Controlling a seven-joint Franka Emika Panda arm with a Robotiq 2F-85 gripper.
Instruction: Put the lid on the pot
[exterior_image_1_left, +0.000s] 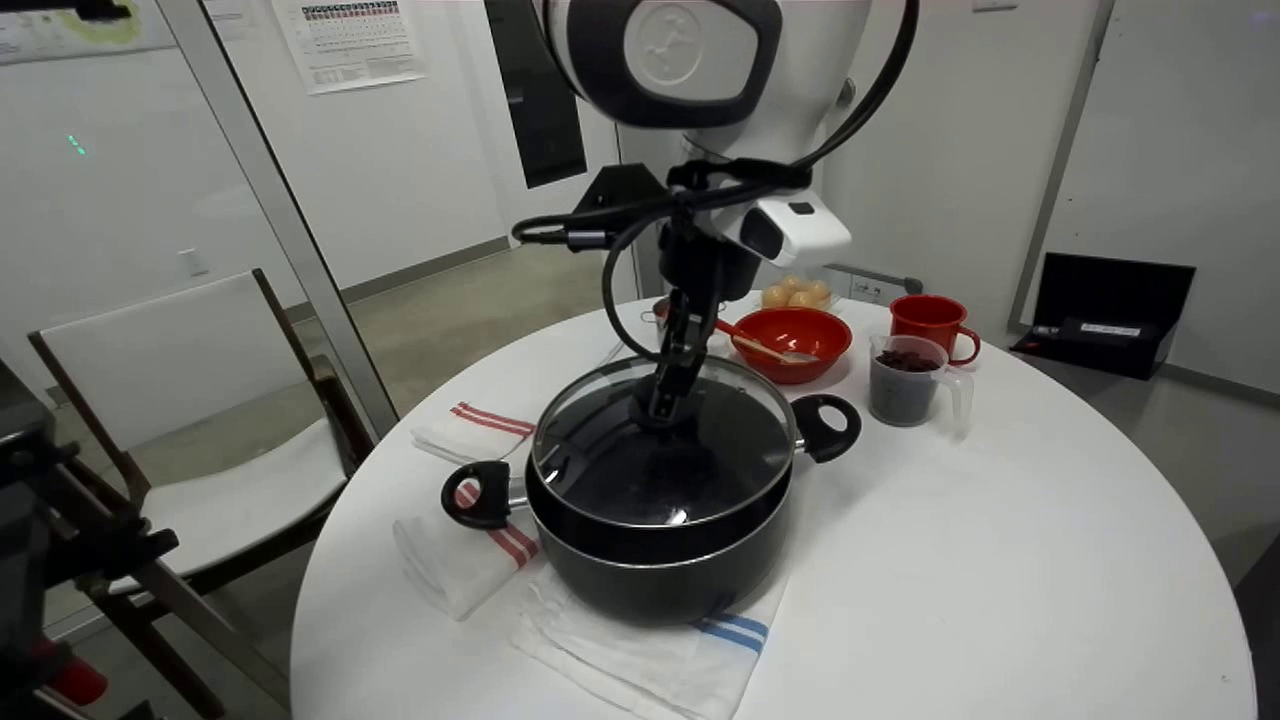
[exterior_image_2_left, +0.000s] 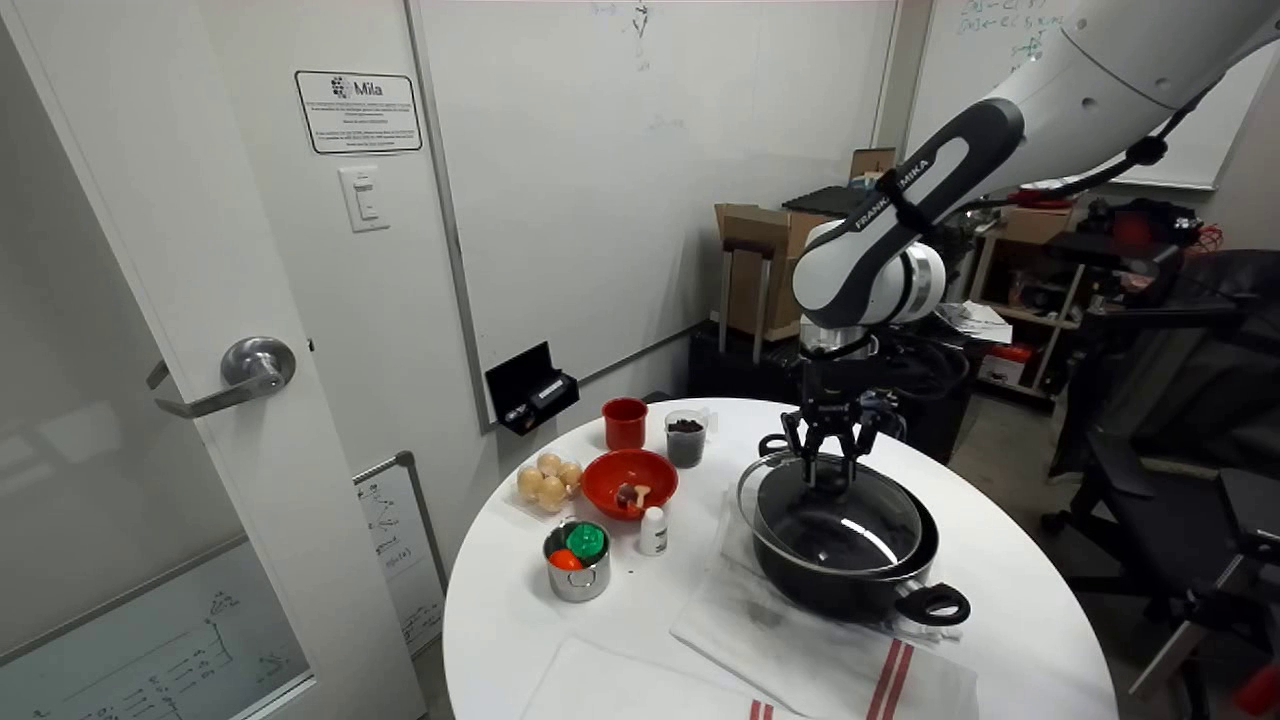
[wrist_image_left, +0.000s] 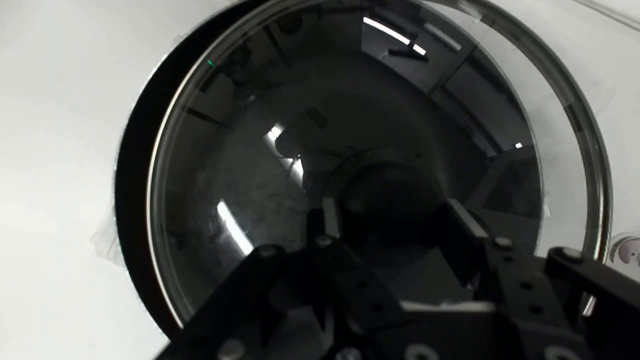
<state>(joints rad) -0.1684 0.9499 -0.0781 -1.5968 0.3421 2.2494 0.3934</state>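
The pot (exterior_image_1_left: 660, 592) is wide and black with two black side handles, and stands on a cloth on the round white table; it also shows in an exterior view (exterior_image_2_left: 825, 592). The clear glass lid (exterior_image_1_left: 745, 455) with a thin metal rim is over the pot, off-centre, and looks slightly raised above its rim. In the wrist view the lid (wrist_image_left: 240, 170) overhangs on the right, while the pot's black edge (wrist_image_left: 134, 175) shows on the left. My gripper (wrist_image_left: 391, 210) has its fingers on both sides of the dark knob (wrist_image_left: 392, 182) and looks shut on it; the contact is dark.
A red bowl (exterior_image_2_left: 630, 470) with a spoon, a red mug (exterior_image_1_left: 925, 322), a measuring cup (exterior_image_1_left: 903, 392) with dark contents and egg-like balls (exterior_image_2_left: 550, 482) stand beyond the pot. A small metal pot (exterior_image_2_left: 580, 575) and white bottle (exterior_image_2_left: 653, 532) are nearby. Towels (exterior_image_1_left: 640, 655) lie around the pot.
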